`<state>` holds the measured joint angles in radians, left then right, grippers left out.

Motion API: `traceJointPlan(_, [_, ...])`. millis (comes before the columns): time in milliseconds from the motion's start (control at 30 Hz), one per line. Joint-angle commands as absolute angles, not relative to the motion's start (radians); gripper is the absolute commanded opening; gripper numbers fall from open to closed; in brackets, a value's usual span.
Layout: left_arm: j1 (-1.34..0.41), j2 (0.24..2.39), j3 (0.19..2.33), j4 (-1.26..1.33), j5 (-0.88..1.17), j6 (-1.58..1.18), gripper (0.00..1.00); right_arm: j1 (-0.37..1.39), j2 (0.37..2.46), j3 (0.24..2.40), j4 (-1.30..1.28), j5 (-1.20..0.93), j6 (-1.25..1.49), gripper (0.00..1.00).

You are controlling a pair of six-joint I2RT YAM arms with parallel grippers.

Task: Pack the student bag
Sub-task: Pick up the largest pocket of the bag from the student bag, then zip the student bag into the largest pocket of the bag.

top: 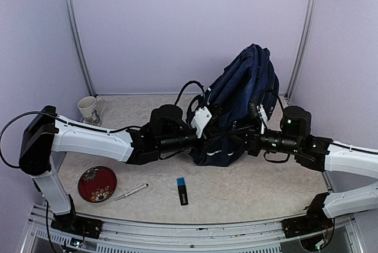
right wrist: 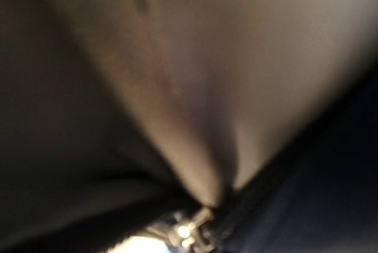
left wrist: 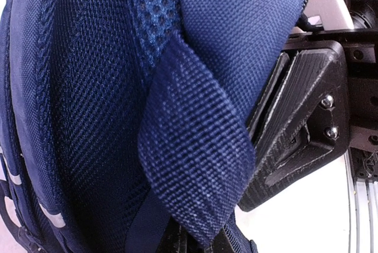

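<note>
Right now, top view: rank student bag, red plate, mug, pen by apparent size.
1. student bag
2. red plate
3. mug, though it sits farther back, so plate versus mug is unsure
4. pen, long but thin

Your top view is evenly lit and sharp, with soft shadows on the bench (top: 254,191). At the left wrist, the student bag (left wrist: 88,117) weave left of the left pincer (left wrist: 263,117) is crisp; below it, white glare. Right wrist: dim, smeared, unfocused.
</note>
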<state>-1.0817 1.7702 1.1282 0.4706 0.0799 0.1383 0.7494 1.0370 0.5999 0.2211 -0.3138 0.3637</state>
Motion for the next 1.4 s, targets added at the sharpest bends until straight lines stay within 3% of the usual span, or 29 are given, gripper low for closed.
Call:
traceJointPlan(0, [-1.111,1.735,1.142,0.577,0.16,0.157,0.0,0.739,0.986,0.609,0.276,-0.326,0.392,0.0])
traceJointPlan(500, [-1.08,1.725,1.074,0.555,0.119,0.176,0.0,0.73,0.904,0.902,0.1,-0.402,0.57,0.0])
traceJointPlan(833, [-1.048,1.694,1.009,0.563,0.12,0.174,0.0,0.712,0.879,1.122,-0.077,-0.278,0.52,0.0])
traceJointPlan(1067, [-1.029,1.683,0.991,0.55,0.121,0.191,0.0,0.71,0.943,1.127,-0.13,-0.277,0.539,0.0])
traceJointPlan(1100, [-1.023,1.678,0.991,0.545,0.124,0.188,0.1,0.71,0.956,1.13,-0.136,-0.287,0.542,0.0])
traceJointPlan(1167, [-1.022,1.658,0.999,0.529,0.139,0.206,0.57,0.71,0.98,1.138,-0.153,-0.311,0.541,0.0])
traceJointPlan(1200, [-1.034,1.642,1.008,0.522,0.125,0.235,0.71,0.71,0.993,1.141,-0.157,-0.324,0.541,0.0])
traceJointPlan(1267, [-1.074,1.604,1.035,0.508,0.077,0.317,0.79,0.71,1.007,1.144,-0.159,-0.348,0.541,0.0])
traceJointPlan(1367, [-1.12,1.592,1.131,0.469,0.085,0.381,0.83,0.71,1.026,1.158,-0.176,-0.367,0.541,0.0])
